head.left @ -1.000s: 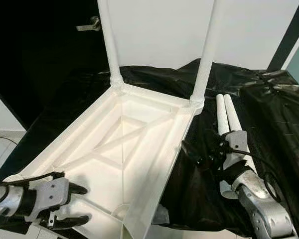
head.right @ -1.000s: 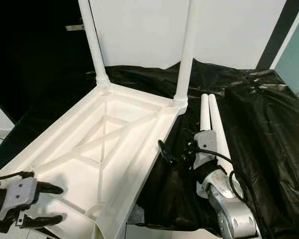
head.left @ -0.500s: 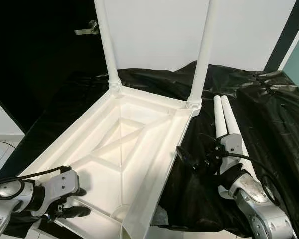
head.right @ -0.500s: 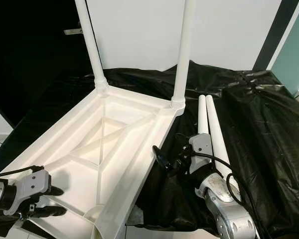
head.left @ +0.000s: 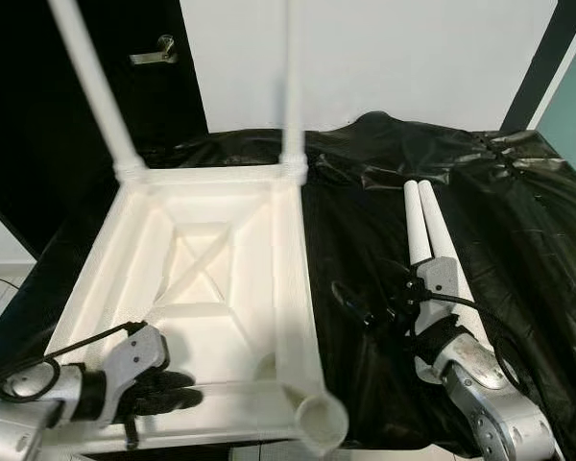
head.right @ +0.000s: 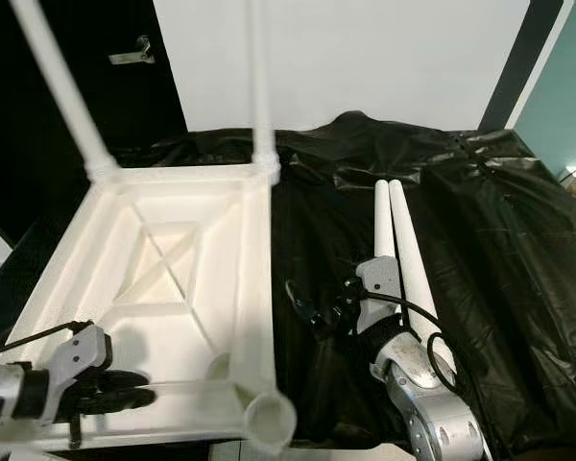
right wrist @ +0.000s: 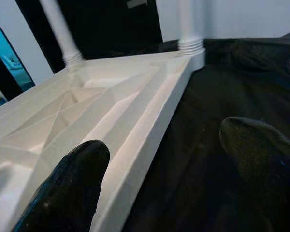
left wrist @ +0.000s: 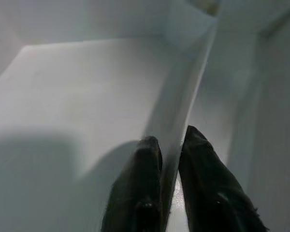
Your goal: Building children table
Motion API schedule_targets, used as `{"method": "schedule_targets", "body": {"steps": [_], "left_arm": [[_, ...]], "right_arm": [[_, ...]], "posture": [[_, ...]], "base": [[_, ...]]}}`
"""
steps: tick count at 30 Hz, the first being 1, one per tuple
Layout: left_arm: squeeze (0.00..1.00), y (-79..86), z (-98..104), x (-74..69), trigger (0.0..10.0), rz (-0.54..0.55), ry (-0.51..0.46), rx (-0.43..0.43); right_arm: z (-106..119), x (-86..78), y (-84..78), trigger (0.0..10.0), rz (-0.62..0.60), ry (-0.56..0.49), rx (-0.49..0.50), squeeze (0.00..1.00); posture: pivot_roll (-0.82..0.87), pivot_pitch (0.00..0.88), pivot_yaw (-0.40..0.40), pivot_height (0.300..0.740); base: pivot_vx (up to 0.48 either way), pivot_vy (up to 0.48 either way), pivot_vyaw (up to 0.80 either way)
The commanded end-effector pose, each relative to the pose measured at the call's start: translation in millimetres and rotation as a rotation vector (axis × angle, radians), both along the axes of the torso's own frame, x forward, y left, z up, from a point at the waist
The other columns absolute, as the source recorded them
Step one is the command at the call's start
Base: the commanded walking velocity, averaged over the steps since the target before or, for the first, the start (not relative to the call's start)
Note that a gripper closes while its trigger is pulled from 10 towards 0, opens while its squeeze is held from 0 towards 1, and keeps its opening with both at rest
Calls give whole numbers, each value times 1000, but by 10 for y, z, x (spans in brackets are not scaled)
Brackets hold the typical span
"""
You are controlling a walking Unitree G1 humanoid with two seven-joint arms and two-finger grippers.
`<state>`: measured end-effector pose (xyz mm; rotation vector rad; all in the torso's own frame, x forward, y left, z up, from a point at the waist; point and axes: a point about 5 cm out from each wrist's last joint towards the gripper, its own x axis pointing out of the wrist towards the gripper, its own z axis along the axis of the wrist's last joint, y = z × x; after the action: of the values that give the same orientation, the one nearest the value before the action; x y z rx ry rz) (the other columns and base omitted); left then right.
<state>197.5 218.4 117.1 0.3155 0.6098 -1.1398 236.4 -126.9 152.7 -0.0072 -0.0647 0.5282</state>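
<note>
Silver-grey arms, black cables looped at wrists; left gripper (head.left: 168, 392), right gripper (head.left: 350, 300): long black fingers.

Upturned tabletop (head.left: 202, 279) on sheet (head.left: 518, 240); its near rib sits between left gripper (left wrist: 170, 159) fingers. Two loose legs (head.left: 424, 230) lie beyond right gripper (head.left: 365, 312), tabletop to its left.

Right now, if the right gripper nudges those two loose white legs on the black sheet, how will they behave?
The two loose legs are smooth round tubes, so they would probably roll sideways. The black sheet is wrinkled and glossy; its folds may stop them, or it could slip. They look rigid and likely light.
</note>
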Motion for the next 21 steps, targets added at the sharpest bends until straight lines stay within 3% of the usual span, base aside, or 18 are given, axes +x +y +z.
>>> {"method": "schedule_targets", "body": {"steps": [1, 6, 7, 8, 13, 14, 15, 16, 18, 21], "left_arm": [[0, 145, 27, 150, 0, 366, -193, 94], [0, -3, 42, 110, 0, 434, -218, 42], [0, -48, 43, 116, 4235, 439, -226, 27], [0, -97, 42, 144, 10000, 432, -242, 17], [0, -179, 61, 227, 10000, 416, -284, 24], [267, -212, 93, 269, 10000, 409, -307, 9], [267, -212, 93, 269, 10000, 409, -307, 9], [1000, -300, 208, 370, 10000, 410, -391, -55], [1000, -364, 312, 421, 10000, 395, -455, -111], [1000, -392, 357, 430, 10000, 381, -483, -127]], "right_arm": [[-22, 8, 9, 10000, -5, 15, -4, 0], [-26, 17, 28, 10000, -26, 12, 6, 0], [-31, 20, 33, 10000, -31, 12, 9, 0], [-41, 25, 39, 10000, -35, 15, 10, 0], [-54, 38, 50, 10000, -39, 15, 9, 0], [-57, 47, 49, 10000, -42, 14, 5, 0], [-57, 47, 49, 10000, -42, 14, 5, 0], [-87, 80, 27, 10000, -78, 24, 3, 0], [-109, 99, 14, 10000, -113, 28, 5, 0], [-113, 104, 14, 10000, -127, 25, 4, 0]], "posture": [[68, 10, 0, 740], [67, 0, 10, 740], [69, 0, 10, 740], [69, 0, 13, 740], [66, 0, 19, 740], [61, 0, 25, 740], [61, 0, 25, 740], [54, 0, 34, 740], [52, 0, 37, 740], [50, 0, 38, 740]], "base": [[0, 0, 0], [0, 0, 0], [0, 0, 0], [0, 0, 0], [0, 0, 0], [0, 0, 0], [0, 0, 0], [0, 0, 0], [0, 0, 0], [0, 0, 0]]}}
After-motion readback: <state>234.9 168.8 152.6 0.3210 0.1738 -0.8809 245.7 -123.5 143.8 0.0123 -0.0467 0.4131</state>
